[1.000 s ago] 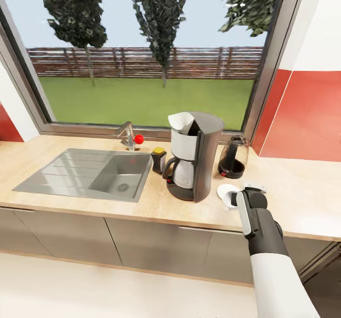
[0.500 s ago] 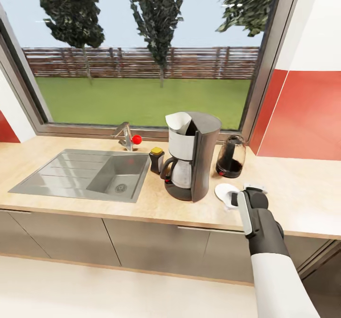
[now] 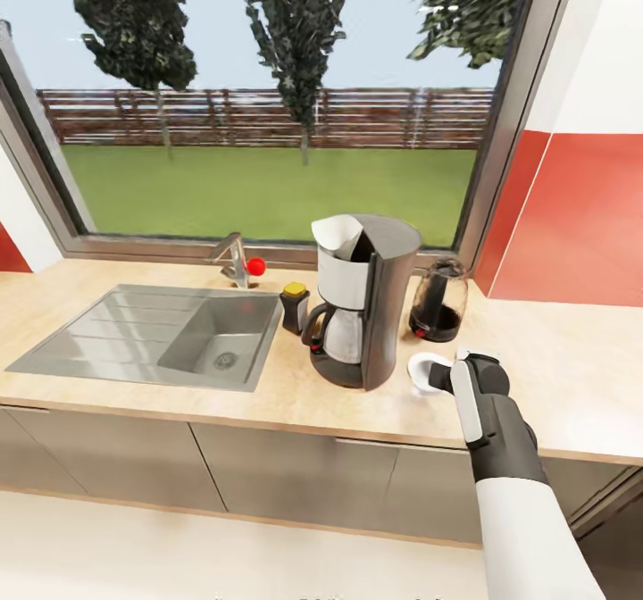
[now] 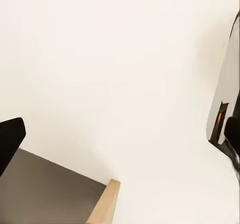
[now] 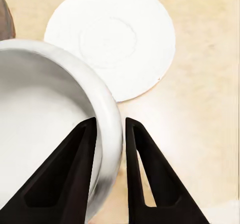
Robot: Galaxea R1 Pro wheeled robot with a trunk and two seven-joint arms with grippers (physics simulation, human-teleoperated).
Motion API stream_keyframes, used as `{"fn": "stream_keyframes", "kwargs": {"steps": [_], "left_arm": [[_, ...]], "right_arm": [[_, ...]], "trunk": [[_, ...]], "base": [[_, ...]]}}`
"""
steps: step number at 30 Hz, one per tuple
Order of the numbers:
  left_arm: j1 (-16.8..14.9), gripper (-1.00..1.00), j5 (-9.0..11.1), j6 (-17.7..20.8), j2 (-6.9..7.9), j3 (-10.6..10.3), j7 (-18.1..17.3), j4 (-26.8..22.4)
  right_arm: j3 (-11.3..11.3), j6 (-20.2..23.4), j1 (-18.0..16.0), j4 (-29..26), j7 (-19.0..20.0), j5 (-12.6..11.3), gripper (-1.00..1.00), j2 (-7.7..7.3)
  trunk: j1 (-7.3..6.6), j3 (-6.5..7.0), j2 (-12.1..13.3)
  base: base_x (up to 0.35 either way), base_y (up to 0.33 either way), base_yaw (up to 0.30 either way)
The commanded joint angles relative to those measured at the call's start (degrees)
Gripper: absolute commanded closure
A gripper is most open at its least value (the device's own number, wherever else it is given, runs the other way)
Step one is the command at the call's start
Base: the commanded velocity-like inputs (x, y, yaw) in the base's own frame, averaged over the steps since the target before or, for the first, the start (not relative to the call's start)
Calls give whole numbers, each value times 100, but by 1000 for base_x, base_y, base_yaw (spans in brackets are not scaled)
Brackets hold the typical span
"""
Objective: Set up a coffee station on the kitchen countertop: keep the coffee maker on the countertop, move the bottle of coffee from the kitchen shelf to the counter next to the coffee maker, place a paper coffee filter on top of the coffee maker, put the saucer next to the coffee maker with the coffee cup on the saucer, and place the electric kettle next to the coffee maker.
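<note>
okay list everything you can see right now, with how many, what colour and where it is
coffee maker: one, black and grey with glass carafe, on the countertop by the window
paper coffee filter: one, white, on top of the coffee maker
bottle of coffee: one, dark with yellow cap, between sink and coffee maker
electric kettle: one, clear glass with black base, to the right of the coffee maker
saucer: one, white, on the countertop, in front of the kettle
coffee cup: one, white, rim between the right gripper's fingers, above the countertop beside the saucer
sink: one, steel grey, set in the countertop
tap: one, steel with red knob, behind the sink
countertop: one, beige
right gripper: one, black, shut on the cup's rim
</note>
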Motion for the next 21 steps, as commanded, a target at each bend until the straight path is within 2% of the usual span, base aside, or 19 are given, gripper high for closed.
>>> {"fn": "stream_keyframes", "kwargs": {"steps": [1, 5, 13, 21], "left_arm": [[25, -100, 44, -34, -33, -46, 3, -30], [25, -100, 31, -36, -105, -70, 21, -87], [25, -100, 27, -36, -151, -87, 27, -114], [25, -100, 25, -36, -154, -73, 29, -113]], "right_arm": [[-8, 4, -5, 22, -45, -69, 100, -19], [-8, 2, -2, -54, -47, -61, 100, 85], [-8, 4, -1, -85, -48, -60, 100, 97], [-8, 8, -1, -77, -48, -59, 100, 97]], "trunk": [[0, -12, -19], [0, -12, -19], [0, -12, -19], [0, -12, -19]], "base": [[0, 0, 0], [0, 0, 0], [27, 0, 0], [256, 0, 0]]}}
